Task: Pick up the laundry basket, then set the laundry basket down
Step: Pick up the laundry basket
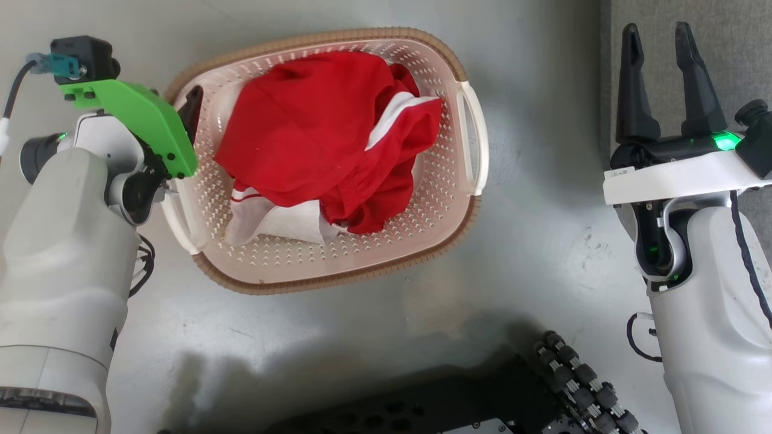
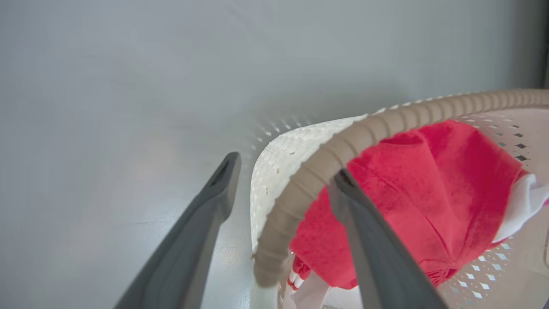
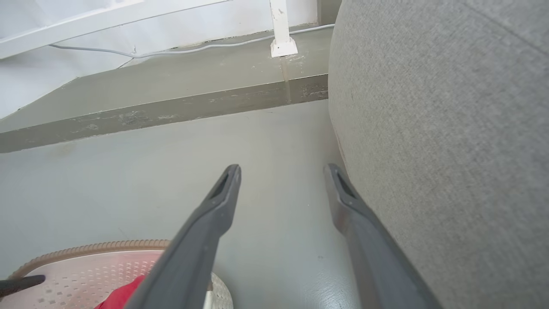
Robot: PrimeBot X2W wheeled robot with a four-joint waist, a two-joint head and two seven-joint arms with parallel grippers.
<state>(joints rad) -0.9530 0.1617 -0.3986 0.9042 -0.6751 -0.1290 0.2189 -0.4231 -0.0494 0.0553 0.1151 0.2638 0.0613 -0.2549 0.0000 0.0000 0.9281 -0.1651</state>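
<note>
On smooth, faintly scuffed grey floor (image 1: 531,253), left of centre: basket (image 1: 283,256) (image 2: 326,159) (image 3: 85,266), rounded-rectangular, pale pink-beige plastic pierced with rows of small diamond holes, capped by a ribbed brown woven-look rim. At its right end, a slim white loop handle (image 1: 473,144).

Heaped inside: crumpled red cloth (image 1: 301,132) (image 2: 429,193), soft and matte, with white striping, over a white garment (image 1: 271,220) at the near left.

At the basket's left end: left gripper (image 1: 184,111) (image 2: 286,165) under a glossy green plastic mount (image 1: 145,114). Jaws apart, straddling the brown rim without clamping it; one long dark tapered finger outside over the floor, the other inside, against the red cloth.

Well to the right, apart from the basket: right gripper (image 1: 656,36) (image 3: 282,168), pointing far. Jaws apart, holding nothing, just beside coarse grey woven upholstery (image 1: 742,60) (image 3: 450,150) with a rounded edge.

Farther off in the right wrist view: a low worn step (image 3: 171,111), a thin pale cable (image 3: 193,49), a white post (image 3: 281,38).

Near, at the head view's bottom edge: the black base (image 1: 458,404) with a wheel of small rollers (image 1: 579,386).
</note>
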